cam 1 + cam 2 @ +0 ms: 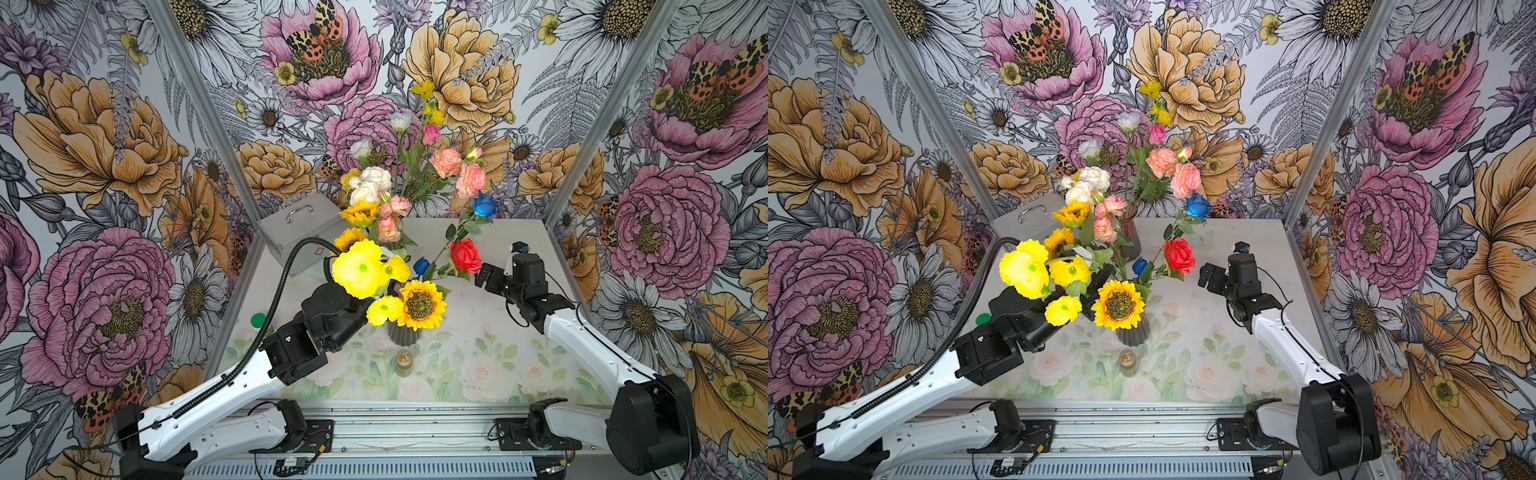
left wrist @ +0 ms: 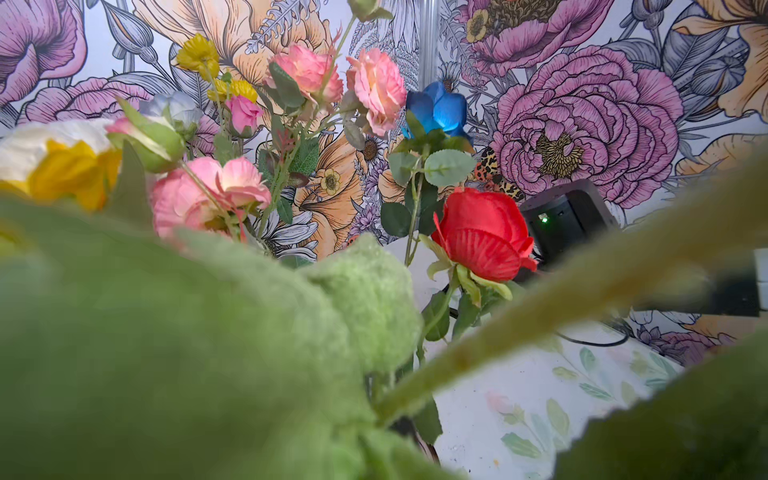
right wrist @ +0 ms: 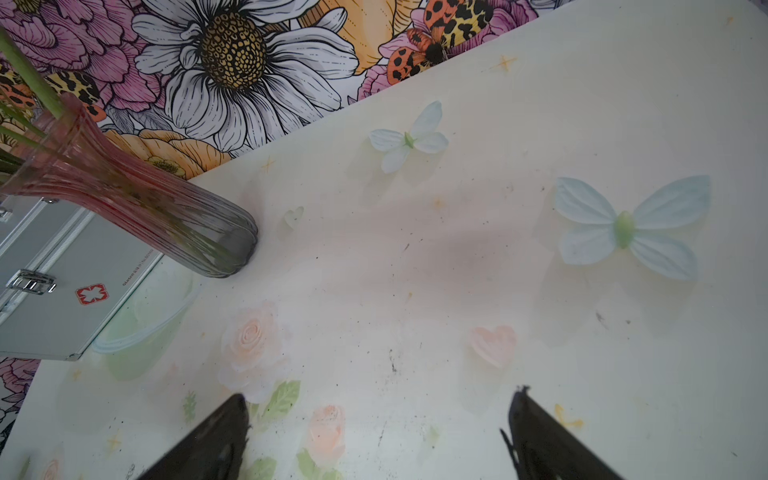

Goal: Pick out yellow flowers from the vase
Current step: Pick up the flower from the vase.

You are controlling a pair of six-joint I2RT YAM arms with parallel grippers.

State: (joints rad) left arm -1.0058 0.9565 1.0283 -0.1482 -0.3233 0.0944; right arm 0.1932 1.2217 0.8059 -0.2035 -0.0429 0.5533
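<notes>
Left pincer (image 1: 1102, 280): tips buried in the front bunch. In a top view its black body shows plainly beside the blooms. It is clenched. What sits between its jaws I cannot tell. Leaves blur the left wrist view, where 1 fuzzy green stem (image 2: 540, 311) crosses close to the lens.

Yellow flowers: 3 bright yellow ruffled poppy heads (image 1: 359, 268) and 1 large dark-centred sunflower (image 1: 420, 304) crowd above the dark ribbed vase (image 1: 403, 336) at table centre. 2 smaller sunflowers (image 1: 359, 214) stand behind them, toward the pink-tinted ribbed glass vase (image 3: 137, 208). I cannot tell which vase holds those 2. A small yellow clustered spray (image 1: 424, 89) tops the rear bunch.

Right pincer (image 3: 380, 395): released, jaws wide with nothing between them. It hangs over the bare pale floral-print tablecloth (image 3: 415, 270), near the red fabric rose (image 1: 465, 254) but not touching it.
</notes>
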